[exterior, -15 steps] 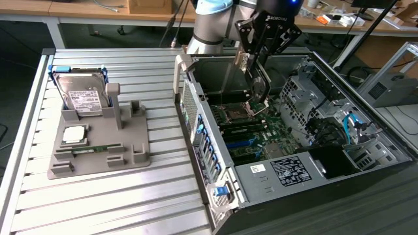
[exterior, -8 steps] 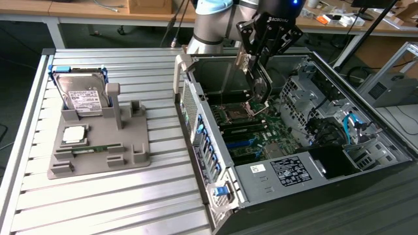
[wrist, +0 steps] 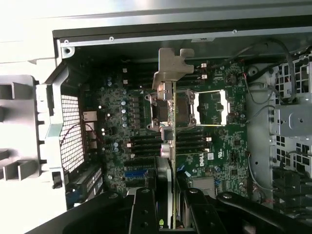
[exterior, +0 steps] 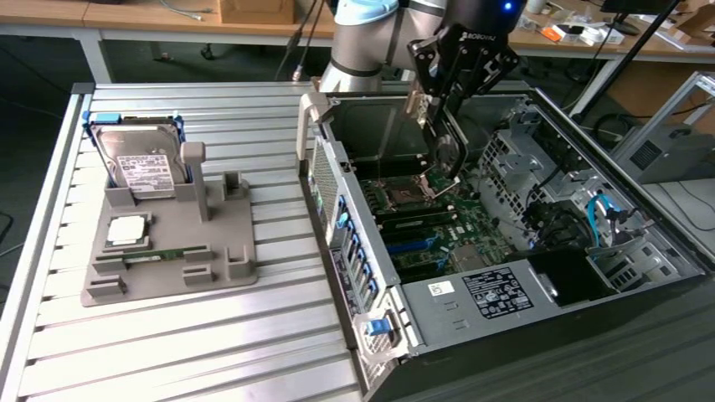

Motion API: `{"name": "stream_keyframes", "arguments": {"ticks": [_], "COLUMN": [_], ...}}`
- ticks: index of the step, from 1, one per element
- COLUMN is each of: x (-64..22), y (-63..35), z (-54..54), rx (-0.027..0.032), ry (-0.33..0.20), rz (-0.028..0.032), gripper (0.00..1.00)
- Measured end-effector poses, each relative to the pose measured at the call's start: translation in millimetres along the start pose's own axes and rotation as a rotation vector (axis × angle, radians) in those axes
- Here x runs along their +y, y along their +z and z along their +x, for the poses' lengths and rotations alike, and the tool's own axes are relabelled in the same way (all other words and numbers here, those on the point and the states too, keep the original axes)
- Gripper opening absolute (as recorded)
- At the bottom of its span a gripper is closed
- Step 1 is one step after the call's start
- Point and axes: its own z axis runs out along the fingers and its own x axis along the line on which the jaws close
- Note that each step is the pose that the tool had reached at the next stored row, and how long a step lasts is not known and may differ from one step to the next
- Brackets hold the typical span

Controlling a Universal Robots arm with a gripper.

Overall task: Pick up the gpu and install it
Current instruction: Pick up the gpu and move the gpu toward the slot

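A single robot arm (exterior: 360, 63), silver with a pale blue joint cap, enters from the top of the exterior view and bends toward the exterior view's right. Its black wrist aims the gripper (exterior: 436, 100) steeply downward. Two black fingers (wrist: 145, 209) are clamped on the thin edge of the gpu (wrist: 171, 122), held upright.

The arm (exterior: 369, 33) is cut off by the exterior view's top edge. In the wrist view the gpu (wrist: 171, 122) stands edge-on, its flat faces hidden, and its gripped end runs off the picture between the fingers of the gripper (wrist: 170, 197). Print on the label of the hard drive (exterior: 140, 163) is too small to read.
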Motion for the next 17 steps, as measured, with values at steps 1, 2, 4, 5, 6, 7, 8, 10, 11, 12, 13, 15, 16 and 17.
{"name": "stream_keyframes", "arguments": {"ticks": [1,2,4,5,6,7,8,10,11,12,13,15,16,17], "x": [-0.2,-0.2,-0.4,-0.5,-0.6,-0.7,-0.8,-1.2,-1.5,-1.9,-2.2,-3.1,-3.8,-4.1], "y": [0.9,2.2,4.0,4.6,5.4,5.9,6.4,7.6,8.0,8.5,8.8,9.6,10.3,10.6], "z": [-0.9,-2.1,-3.6,-4.2,-4.9,-5.4,-6.0,-7.5,-8.2,-9.5,-10.5,-12.9,-15.2,-16.8], "rx": [0.0001,0.0000,0.0000,0.0000,0.0000,0.0000,0.0000,0.0000,0.0000,0.0001,0.0001,0.0000,0.0000,0.0001], "ry": [0.000,0.000,0.000,0.000,0.000,0.000,0.000,0.000,0.000,0.000,0.000,0.000,0.000,0.000], "rz": [0.0001,0.0002,0.0001,0.0001,0.0001,0.0000,0.0000,0.0001,0.0001,0.0003,0.0002,0.0001,0.0000,0.0002], "gripper": [0.27,0.27,0.27,0.27,0.27,0.27,0.27,0.27,0.27,0.27,0.27,0.27,0.27,0.27]}}
